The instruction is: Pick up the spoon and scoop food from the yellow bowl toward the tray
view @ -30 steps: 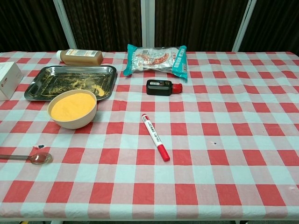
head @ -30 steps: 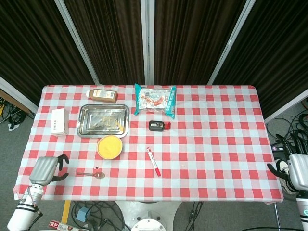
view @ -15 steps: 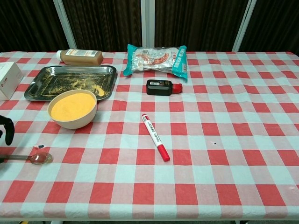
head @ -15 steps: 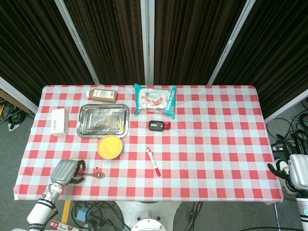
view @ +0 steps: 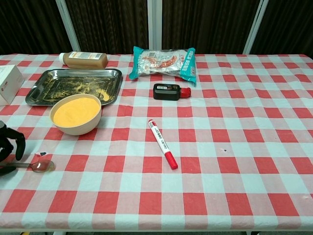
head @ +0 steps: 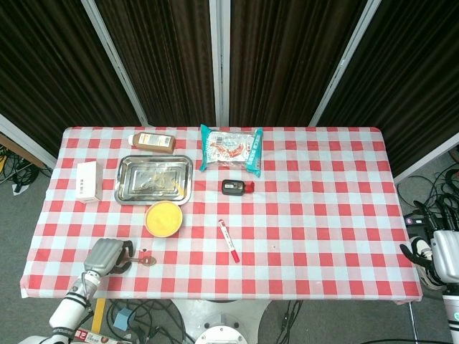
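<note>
A metal spoon [head: 146,259] [view: 42,166] lies flat near the table's front left, its bowl pointing right. My left hand [head: 107,256] [view: 11,145] hovers at the handle end, with fingers above the handle and the thumb below it, spread and not closed on it. Just behind the spoon stands the yellow bowl [head: 163,218] [view: 77,114], full of yellow powder. The steel tray [head: 154,179] [view: 73,86] sits behind the bowl with yellow crumbs in it. My right hand [head: 437,258] hangs off the table's right edge, holding nothing.
A red marker [head: 229,241] [view: 163,144] lies mid-table. Behind it are a small black bottle [view: 169,91], a snack packet [view: 162,59], a brown bottle on its side [view: 84,59] and a white box [head: 87,180] at the left edge.
My left hand has moved right from the table's left edge to the spoon's handle. The spoon and my right hand have not moved.
</note>
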Motion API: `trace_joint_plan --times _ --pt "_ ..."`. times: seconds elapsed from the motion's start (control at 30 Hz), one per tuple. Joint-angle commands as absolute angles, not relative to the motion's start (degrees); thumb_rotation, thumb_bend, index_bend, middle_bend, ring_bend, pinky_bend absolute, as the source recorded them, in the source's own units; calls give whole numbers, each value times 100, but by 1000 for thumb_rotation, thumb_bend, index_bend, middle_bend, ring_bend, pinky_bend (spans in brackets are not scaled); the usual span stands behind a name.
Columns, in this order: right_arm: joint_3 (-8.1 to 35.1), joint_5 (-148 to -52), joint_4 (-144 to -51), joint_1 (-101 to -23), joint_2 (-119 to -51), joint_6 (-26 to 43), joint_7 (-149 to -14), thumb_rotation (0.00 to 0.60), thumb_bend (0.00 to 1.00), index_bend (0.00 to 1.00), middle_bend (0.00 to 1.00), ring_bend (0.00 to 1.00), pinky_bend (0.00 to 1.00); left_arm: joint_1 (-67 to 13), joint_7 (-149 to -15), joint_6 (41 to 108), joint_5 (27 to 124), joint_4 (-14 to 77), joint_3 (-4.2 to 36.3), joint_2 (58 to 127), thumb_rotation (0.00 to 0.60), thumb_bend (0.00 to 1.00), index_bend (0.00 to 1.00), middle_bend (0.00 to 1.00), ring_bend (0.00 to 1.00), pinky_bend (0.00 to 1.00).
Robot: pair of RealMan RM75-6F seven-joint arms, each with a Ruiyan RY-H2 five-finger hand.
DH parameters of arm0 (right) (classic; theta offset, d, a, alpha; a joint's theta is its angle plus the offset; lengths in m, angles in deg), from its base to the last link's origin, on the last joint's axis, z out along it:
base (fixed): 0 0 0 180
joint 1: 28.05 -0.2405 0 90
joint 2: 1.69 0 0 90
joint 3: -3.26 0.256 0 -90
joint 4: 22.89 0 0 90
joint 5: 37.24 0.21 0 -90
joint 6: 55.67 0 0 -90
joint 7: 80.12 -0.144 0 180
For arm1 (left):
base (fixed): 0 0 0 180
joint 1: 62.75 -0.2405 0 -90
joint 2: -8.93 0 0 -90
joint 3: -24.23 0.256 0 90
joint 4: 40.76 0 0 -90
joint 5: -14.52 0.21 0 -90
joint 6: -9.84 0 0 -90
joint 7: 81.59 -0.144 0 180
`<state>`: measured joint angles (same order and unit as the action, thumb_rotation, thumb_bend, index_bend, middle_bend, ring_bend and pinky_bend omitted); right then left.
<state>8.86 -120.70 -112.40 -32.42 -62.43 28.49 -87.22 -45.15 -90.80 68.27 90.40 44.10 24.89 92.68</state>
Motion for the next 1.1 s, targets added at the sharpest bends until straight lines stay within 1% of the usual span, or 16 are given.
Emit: trace_joint_plan --times 0.03,0.43,0.7,0.93,1.1 --pt "880 -12074 -11236 -3243 -6239 2837 -8741 600 127 100 259 14 72 -4507 -9115 6817 8988 4397 2498 9285 600 328 594 882 851 933" --pt "871 -12046 -11207 -3259 -6242 2769 -8784 600 127 100 264 14 95 -4444 -9236 6722 8765 4394 2510 9290 600 332 576 887 861 933" --pt "874 -12034 -11193 -3263 -6247 2753 -8794 600 126 100 268 15 105 -4400 -9281 6680 8685 4390 2519 9292 600 374 592 897 870 933" --pt "882 -12048 -11194 -3242 -6229 2809 -8812 600 127 100 268 14 111 -4422 -9342 7013 8845 4669 2464 9051 600 382 605 900 871 933" --pt "888 -12066 -11197 -3219 -6202 2867 -8823 600 127 100 268 14 115 -4310 -9370 7217 8963 4928 2245 8761 600 380 605 900 871 933"
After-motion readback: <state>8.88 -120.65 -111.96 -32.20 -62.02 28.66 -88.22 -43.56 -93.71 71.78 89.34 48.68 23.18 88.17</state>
